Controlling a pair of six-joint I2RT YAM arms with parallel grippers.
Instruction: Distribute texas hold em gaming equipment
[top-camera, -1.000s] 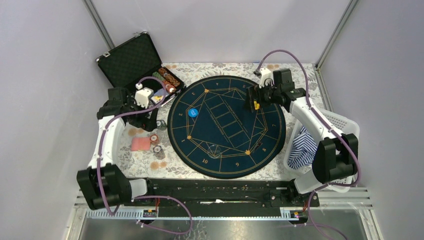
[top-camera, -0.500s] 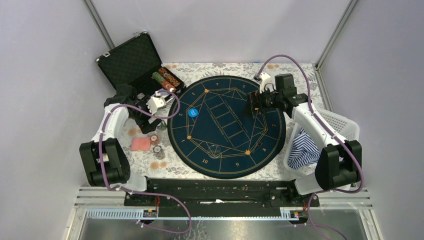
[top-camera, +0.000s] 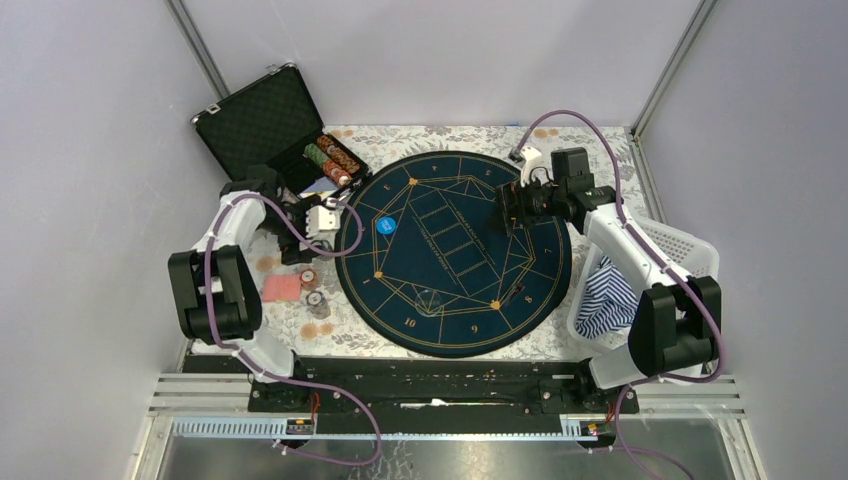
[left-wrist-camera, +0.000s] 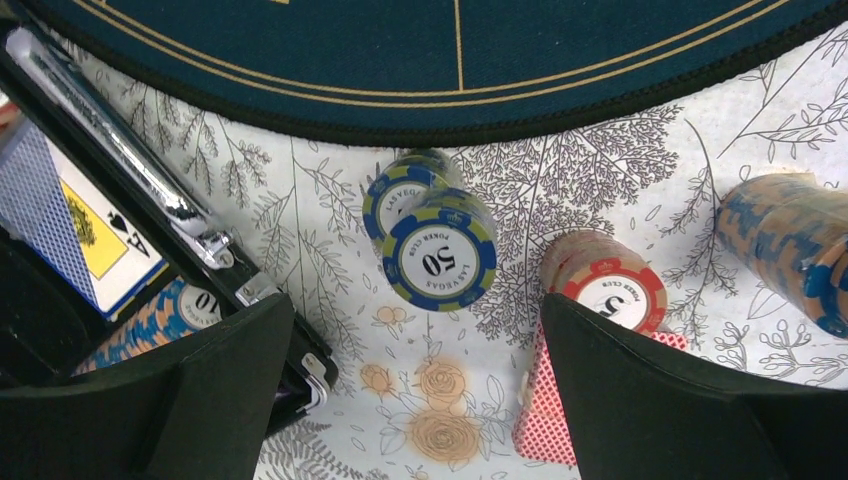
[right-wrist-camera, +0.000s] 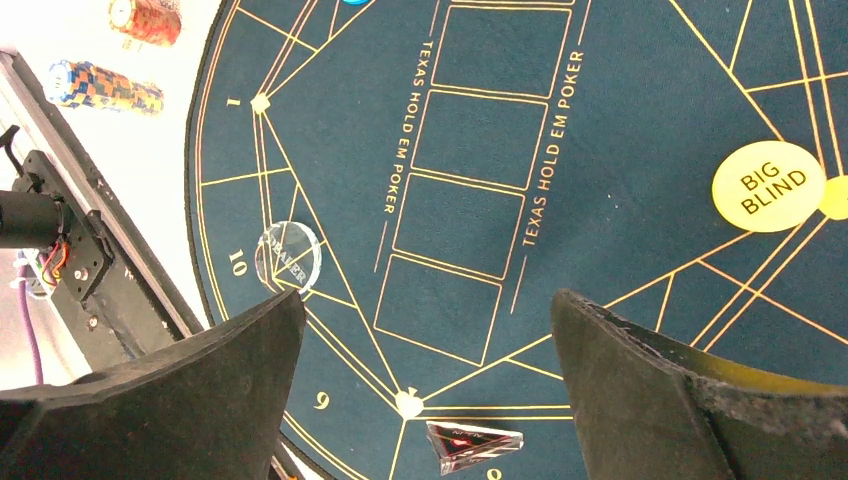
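Shifted right toward the mat (top-camera: 450, 250) since 1 s ago, L gripper (left-wrist-camera: 415, 310) is held wide open, empty, above a blue-yellow 50 chip stack (left-wrist-camera: 440, 262) left of mat. R gripper (right-wrist-camera: 425, 300) likewise open, empty, over mat; yellow BIG BLIND disc (right-wrist-camera: 768, 186) lies nearby.

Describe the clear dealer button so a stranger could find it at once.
Find the big round dark-blue poker mat. On its near-left part, beside the gold number 10, a small disc lies where gold lines cross. That is the dealer button: see-through, unlike the solid blue disc and the yellow Big Blind disc elsewhere on the mat.
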